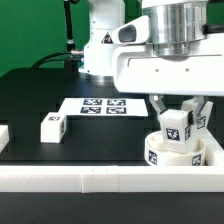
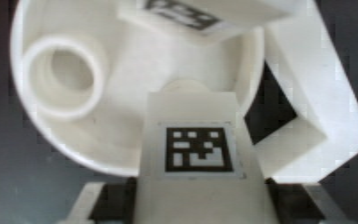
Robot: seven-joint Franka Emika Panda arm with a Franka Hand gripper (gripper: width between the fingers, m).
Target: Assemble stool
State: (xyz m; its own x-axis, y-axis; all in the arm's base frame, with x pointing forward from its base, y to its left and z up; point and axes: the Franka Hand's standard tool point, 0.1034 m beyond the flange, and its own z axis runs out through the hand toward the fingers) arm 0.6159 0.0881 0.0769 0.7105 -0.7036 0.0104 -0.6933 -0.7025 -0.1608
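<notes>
My gripper (image 1: 178, 112) is shut on a white stool leg (image 1: 176, 126) with a black-and-white tag and holds it upright over the round white seat (image 1: 176, 152). In the wrist view the leg (image 2: 197, 125) sits between the dark pads (image 2: 130, 196), its end down on the seat (image 2: 69, 125) beside an open round socket (image 2: 60, 70). A second tagged leg (image 2: 202, 12) stands on the far part of the seat. A third leg (image 1: 52, 126) lies loose on the black table at the exterior view's left.
The marker board (image 1: 103, 105) lies behind the loose leg. A long white rail (image 1: 90, 178) runs along the table's front edge, and the seat sits against it and a white corner piece (image 2: 322, 95). A white block (image 1: 3, 136) shows at the far left edge.
</notes>
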